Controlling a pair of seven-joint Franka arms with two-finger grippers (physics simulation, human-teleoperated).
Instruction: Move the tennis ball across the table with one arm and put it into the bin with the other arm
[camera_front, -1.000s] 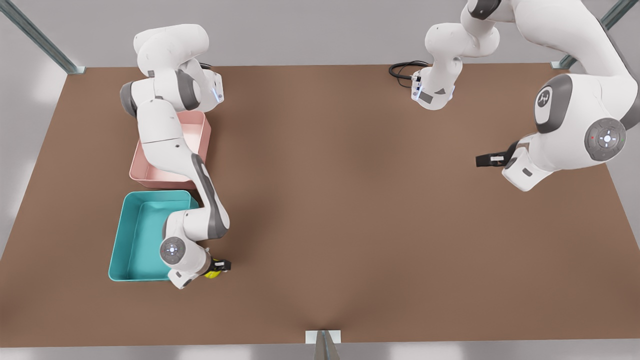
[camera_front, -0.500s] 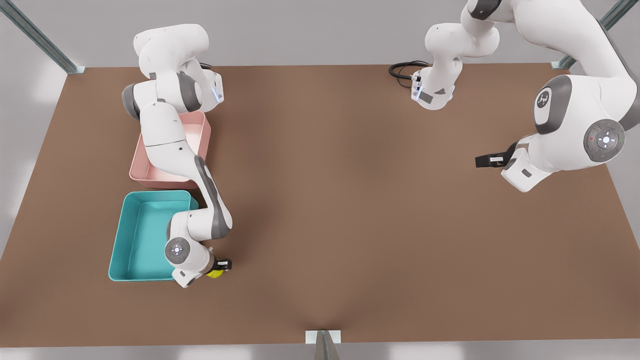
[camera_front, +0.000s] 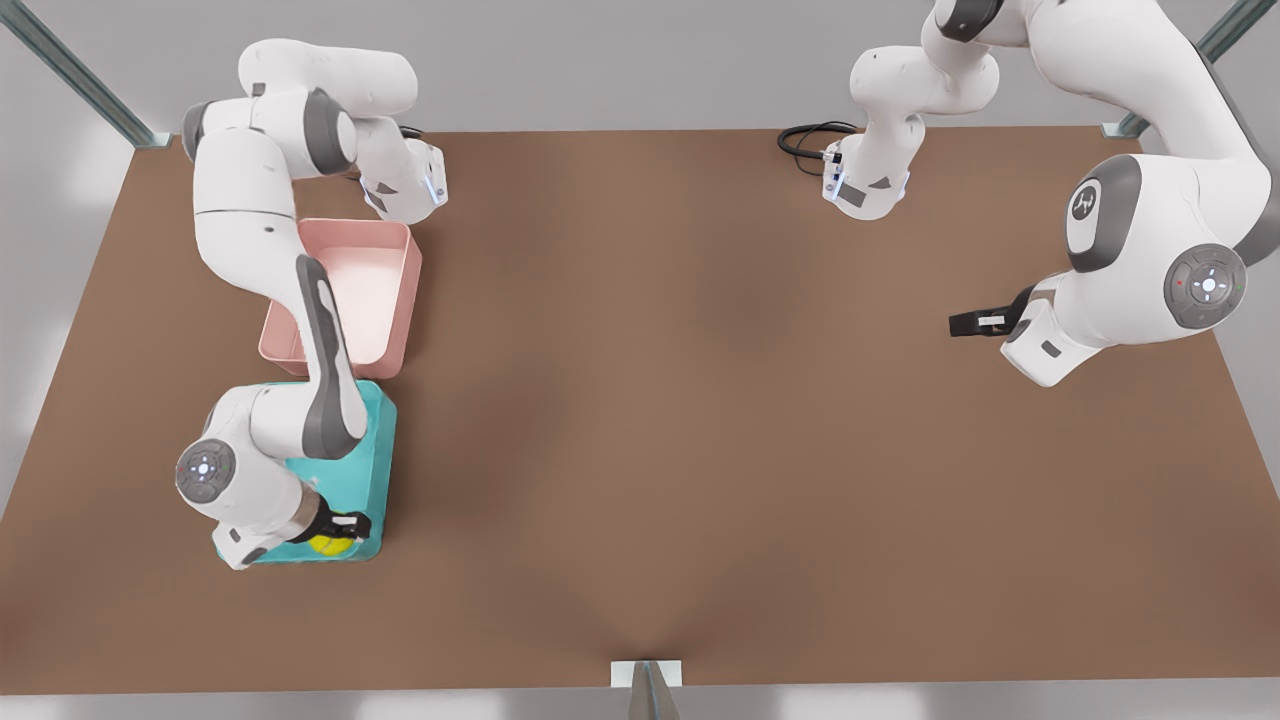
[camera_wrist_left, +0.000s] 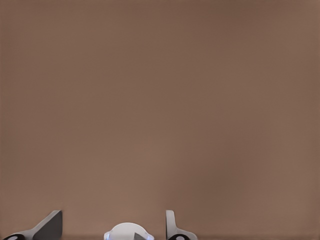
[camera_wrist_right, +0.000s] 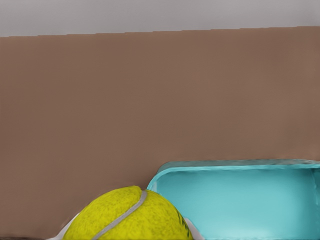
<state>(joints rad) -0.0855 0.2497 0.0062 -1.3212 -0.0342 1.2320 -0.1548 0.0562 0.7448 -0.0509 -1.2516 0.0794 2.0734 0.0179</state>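
Note:
The tennis ball (camera_front: 327, 544) is a small yellow-green ball held between the black fingers of my right gripper (camera_front: 340, 529), which is shut on it. It hangs over the near corner of the teal bin (camera_front: 378, 450), at the front view's left; the right arm covers much of the bin. In the right wrist view the tennis ball (camera_wrist_right: 131, 215) fills the lower edge with the bin (camera_wrist_right: 240, 200) just beyond it. My left gripper (camera_front: 972, 322) waits open over the bare brown table (camera_front: 680, 400) at the front view's right, its fingertips (camera_wrist_left: 50, 226) spread apart.
A pink tray (camera_front: 385, 290) stands just behind the bin, touching or nearly touching it. A black cable (camera_front: 805, 140) coils by the far arm base. Metal frame posts stand at the table's corners and at the middle of its near edge.
My right arm has swung toward the front view's left, carrying the tennis ball from beside the bin to over its near corner. The left arm has barely moved.

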